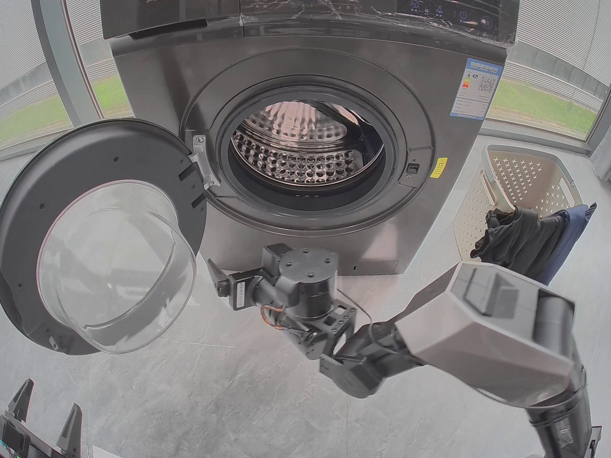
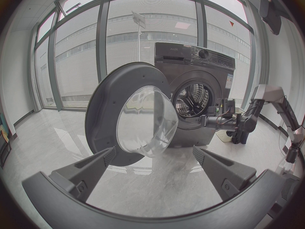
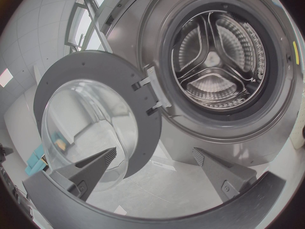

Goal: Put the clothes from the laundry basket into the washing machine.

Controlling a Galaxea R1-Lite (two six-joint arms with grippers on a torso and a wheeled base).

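Closest to the lens, the right arm (image 1: 490, 332) lies across the lower right of the head view. Its grey forearm runs toward the centre, where the wrist turns and the jaws point to the left of the frame. Those jaws stand spread apart with nothing between them, facing the open door (image 1: 95, 236) and the mouth of the washing machine (image 1: 356, 58). At the lower left corner the left arm (image 1: 16, 440) sits low, its jaws likewise released and bare.

Farther off, the door stands swung out at centre left, and the drum (image 1: 299, 141) holds no cloth that I can see. The laundry basket (image 1: 528, 166) stands on the floor at the right of the frame, near the machine. A dark garment (image 1: 519, 240) is draped over its near rim, folds hanging downward, with a blue garment (image 1: 576, 227) touching it on the outer side.

Both garments lie behind the right arm's elbow, opposite to where its jaws point. The right arm looks much the nearer, and it likely has to swing round toward the right of the frame to reach them. The left arm is well apart from them.
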